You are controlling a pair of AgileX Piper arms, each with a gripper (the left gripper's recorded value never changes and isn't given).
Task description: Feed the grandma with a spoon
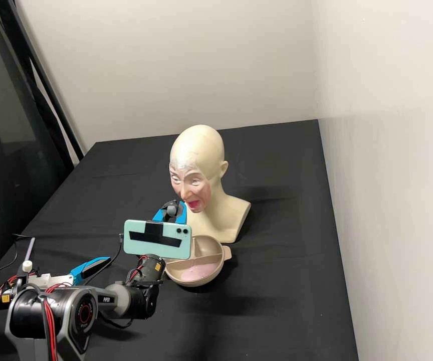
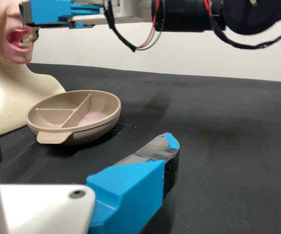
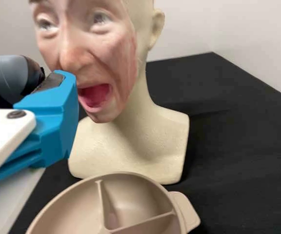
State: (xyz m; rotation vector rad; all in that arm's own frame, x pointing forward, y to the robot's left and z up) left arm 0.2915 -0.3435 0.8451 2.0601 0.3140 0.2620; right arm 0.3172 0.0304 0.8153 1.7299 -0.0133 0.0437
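Presently the right hand (image 1: 171,214) grips the spoon (image 3: 13,75), judged light and stiff, by its thick grey handle; the left hand (image 2: 79,141) stands wide.

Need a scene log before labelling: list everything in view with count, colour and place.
mannequin head: one, cream, painted face, mouth open, mid-bench
bowl: one, beige, divided, pink in one compartment, before the head
spoon: one, grey, at the mouth
phone: one, mint green, on right arm's wrist
cloth: one, black, covering the bench
left gripper: one, blue-fingered, open, low over the cloth
right gripper: one, blue-fingered, shut on spoon
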